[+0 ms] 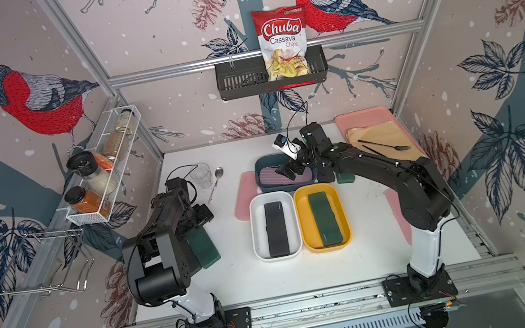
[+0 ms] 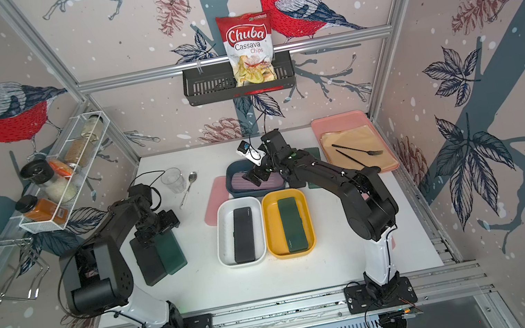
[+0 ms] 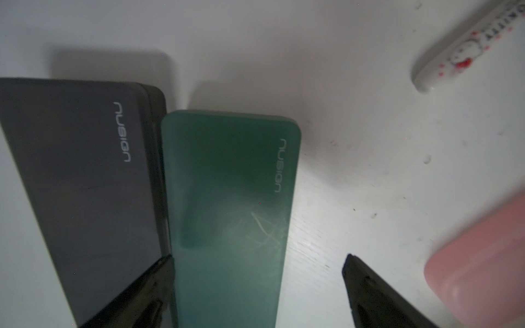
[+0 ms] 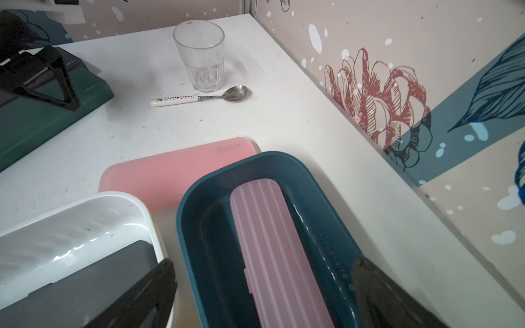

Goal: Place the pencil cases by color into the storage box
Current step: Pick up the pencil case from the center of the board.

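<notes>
Left hand [image 3: 257,259], spread wide, flanks green case [image 3: 230,170]; black case [image 3: 79,170] alongside.

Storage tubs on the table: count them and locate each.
3. The white rounded plastic tub sits mid-table; the yellow plastic tub stands right beside it; the dark blue plastic tub lies behind both, toward the back wall. None appears hidden.

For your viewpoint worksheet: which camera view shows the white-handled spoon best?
Right wrist: the whole spoon, bowl and printed handle, is clear. Left wrist catches only its handle end; both top views show it small.
</notes>
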Controlling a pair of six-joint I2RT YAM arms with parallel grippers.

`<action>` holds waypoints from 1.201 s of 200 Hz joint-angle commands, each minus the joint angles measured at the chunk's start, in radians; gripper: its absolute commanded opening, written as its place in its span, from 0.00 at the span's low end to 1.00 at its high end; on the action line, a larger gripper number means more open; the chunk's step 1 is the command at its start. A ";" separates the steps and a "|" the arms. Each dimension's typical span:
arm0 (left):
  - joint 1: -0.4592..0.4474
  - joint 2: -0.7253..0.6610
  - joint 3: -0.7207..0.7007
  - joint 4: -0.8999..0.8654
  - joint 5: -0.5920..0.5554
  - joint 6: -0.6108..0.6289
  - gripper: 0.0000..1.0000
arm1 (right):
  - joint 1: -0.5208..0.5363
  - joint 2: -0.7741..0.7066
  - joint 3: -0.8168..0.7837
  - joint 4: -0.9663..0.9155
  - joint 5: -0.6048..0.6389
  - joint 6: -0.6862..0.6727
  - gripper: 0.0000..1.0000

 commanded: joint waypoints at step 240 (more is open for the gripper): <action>0.044 0.010 0.017 0.012 -0.001 0.066 0.96 | -0.022 -0.019 -0.043 0.055 -0.010 0.053 1.00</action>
